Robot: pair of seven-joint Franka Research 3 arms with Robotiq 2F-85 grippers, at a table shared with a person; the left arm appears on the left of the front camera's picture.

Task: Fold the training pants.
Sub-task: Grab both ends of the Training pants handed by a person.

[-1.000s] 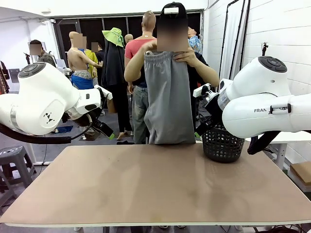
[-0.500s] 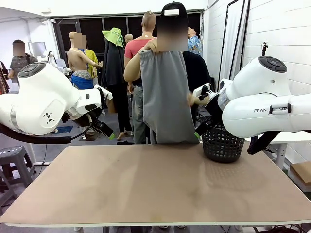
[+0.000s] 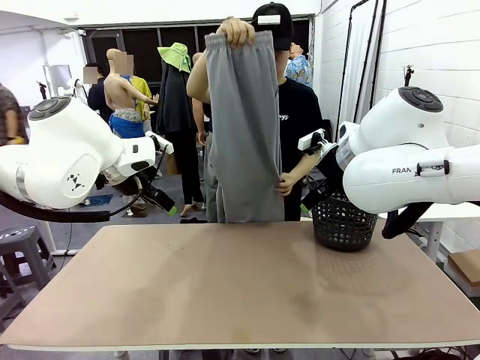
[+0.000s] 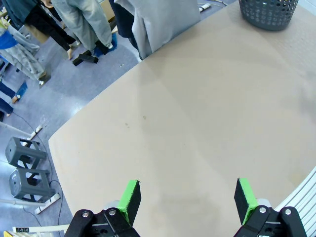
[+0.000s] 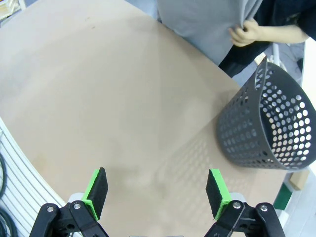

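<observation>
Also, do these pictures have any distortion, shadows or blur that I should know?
Front view: even indoor light, the training pants sharp, a faint shadow near the basket on the table. Left wrist view: the wide lens bends the table edge into a curve. Right wrist view: same bending, and the basket's dotted shadow is clear.

The training pants [image 3: 241, 127] were a plain light grey all over, no print or stripe, and the person's T-shirt [image 3: 301, 112] was black with small pale lettering on the chest, under a black cap [image 3: 271, 13] with a white patch. The table [image 3: 225, 292] was an even matte tan, and the basket [image 3: 343, 223] was dark grey to black, patterned with rows of round holes. The left arm [image 3: 67, 150] and right arm [image 3: 405, 161] were glossy white, while the left gripper [image 4: 186, 195] and right gripper [image 5: 157, 190] were black with bright green pads.
</observation>
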